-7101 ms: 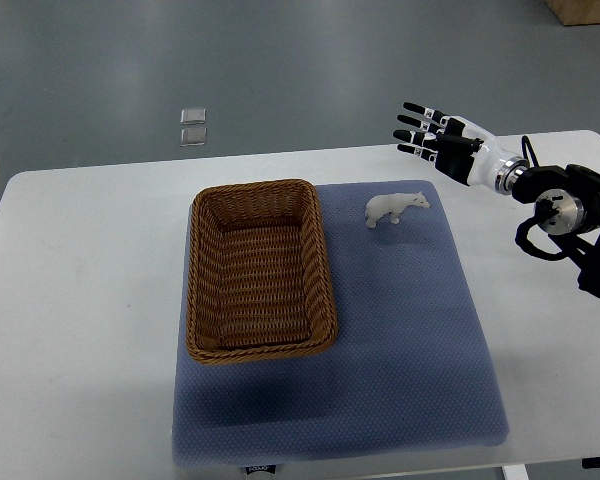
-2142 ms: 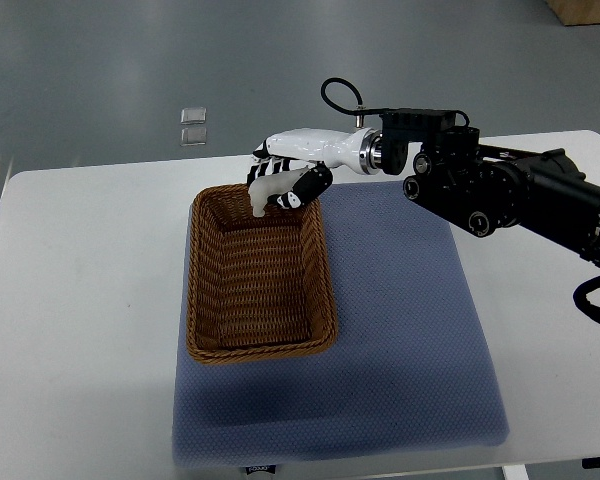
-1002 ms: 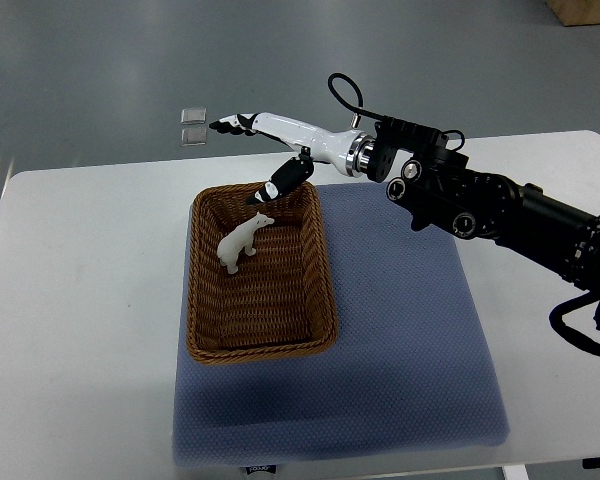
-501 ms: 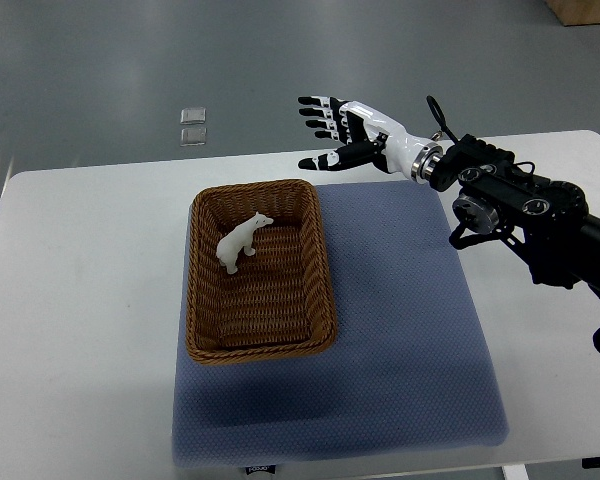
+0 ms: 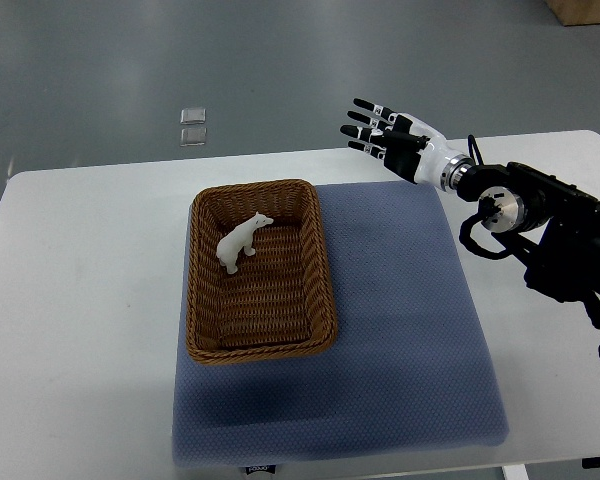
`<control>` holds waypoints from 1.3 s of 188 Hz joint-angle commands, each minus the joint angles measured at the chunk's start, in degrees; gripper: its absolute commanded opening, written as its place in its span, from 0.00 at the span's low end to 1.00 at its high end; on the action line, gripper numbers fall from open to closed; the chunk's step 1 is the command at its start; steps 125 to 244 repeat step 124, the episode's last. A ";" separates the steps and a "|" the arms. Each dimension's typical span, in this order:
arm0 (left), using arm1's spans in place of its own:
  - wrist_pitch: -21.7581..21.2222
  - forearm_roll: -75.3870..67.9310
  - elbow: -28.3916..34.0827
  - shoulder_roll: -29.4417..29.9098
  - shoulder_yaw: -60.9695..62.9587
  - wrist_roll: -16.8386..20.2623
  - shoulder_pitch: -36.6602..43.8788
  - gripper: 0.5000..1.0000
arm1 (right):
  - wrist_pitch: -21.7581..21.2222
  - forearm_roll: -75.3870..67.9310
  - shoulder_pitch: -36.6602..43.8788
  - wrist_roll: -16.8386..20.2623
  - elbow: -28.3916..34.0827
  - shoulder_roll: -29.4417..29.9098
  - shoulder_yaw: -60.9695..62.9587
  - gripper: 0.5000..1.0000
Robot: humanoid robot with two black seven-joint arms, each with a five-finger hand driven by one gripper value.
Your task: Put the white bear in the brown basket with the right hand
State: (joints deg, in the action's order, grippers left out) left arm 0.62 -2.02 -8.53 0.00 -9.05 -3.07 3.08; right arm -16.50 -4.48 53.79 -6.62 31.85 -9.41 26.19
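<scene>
The white bear (image 5: 239, 240) lies inside the brown wicker basket (image 5: 206, 338), in its far half, head towards the far right. My right hand (image 5: 384, 138) is open with fingers spread and empty. It hovers over the table's far edge, well to the right of the basket and apart from it. Its black arm (image 5: 550, 230) comes in from the right edge. The left arm does not show.
The basket stands on the left part of a blue-grey mat (image 5: 410, 340) on the white table (image 5: 80, 300). Two small clear squares (image 5: 192, 126) lie on the floor beyond the table.
My right hand carried the bear from the mat to the basket and let it go there. Since then the hand has drawn back to the right, open.
</scene>
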 commanded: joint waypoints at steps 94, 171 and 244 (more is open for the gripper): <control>0.00 0.00 0.00 0.00 0.00 0.00 0.00 1.00 | -0.29 -3.08 -1.23 -0.76 -0.82 -0.08 3.35 0.86; 0.00 0.00 0.00 0.00 0.00 0.00 0.00 1.00 | -0.47 -3.08 -1.49 -0.76 -0.82 -0.17 3.52 0.86; 0.00 0.00 0.00 0.00 0.00 0.00 0.00 1.00 | -0.47 -3.08 -1.49 -0.76 -0.82 -0.17 3.52 0.86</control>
